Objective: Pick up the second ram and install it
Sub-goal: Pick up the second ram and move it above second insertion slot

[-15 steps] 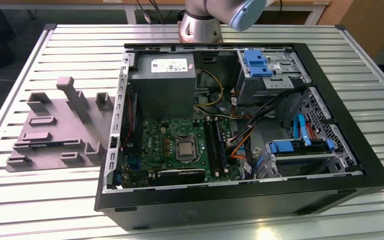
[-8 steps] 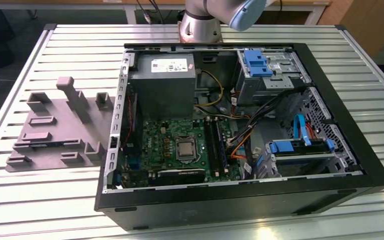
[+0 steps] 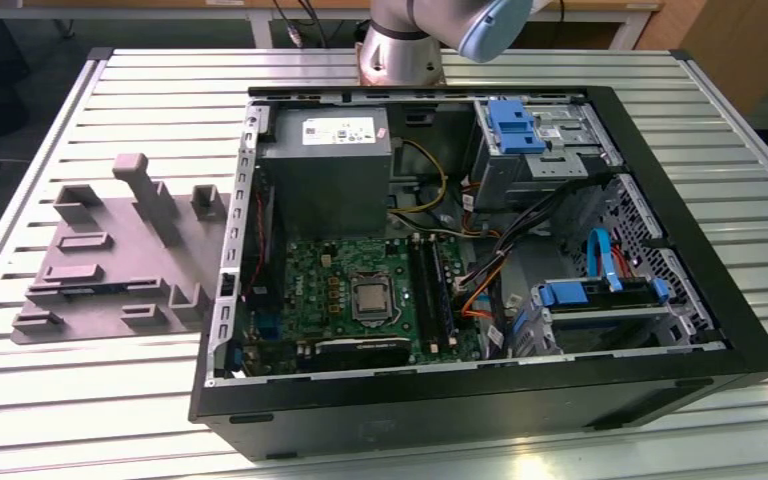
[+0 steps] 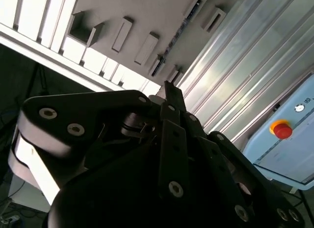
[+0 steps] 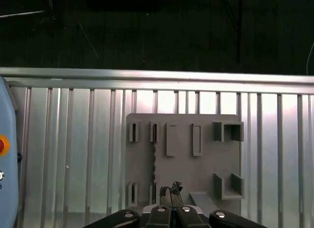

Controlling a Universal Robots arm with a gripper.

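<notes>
First, the exterior view: a slatted metal desk [image 3: 157, 90] carries an open computer case [image 3: 491, 400], with the motherboard's long black memory slots [image 3: 427, 285] beside the processor socket [image 3: 371, 298]. A grey holder plate [image 3: 104, 260] with upright blocks lies on the desk near the edge at the exterior view's left, just beside the case. The arm [image 3: 404, 40] rises from the desk's far edge, behind the case.

Next, the second wrist view: the end effector [image 4: 172, 93] hangs above the desk [image 4: 245, 56], its black fingers [image 4: 171, 135] pressed together with nothing between them. Beyond its tip is the grey holder plate [image 4: 137, 7], and the second ram [image 4: 182, 28] stands on its long edge in a slot of that plate as a thin dark strip with pale specks. A pale blue box [image 4: 294, 144] with a red button [image 4: 282, 129] sits on the desk.

Lastly, the first wrist view: the holder plate [image 5: 206, 159] lies on the desk [image 5: 73, 139] near one long edge, with dark floor past that edge. The second ram [image 5: 153, 162] runs as a narrow line between two of the plate's slotted blocks. The clenched, empty end effector [image 5: 170, 191] is nearest to one end of the ram. It does not touch the ram.
</notes>
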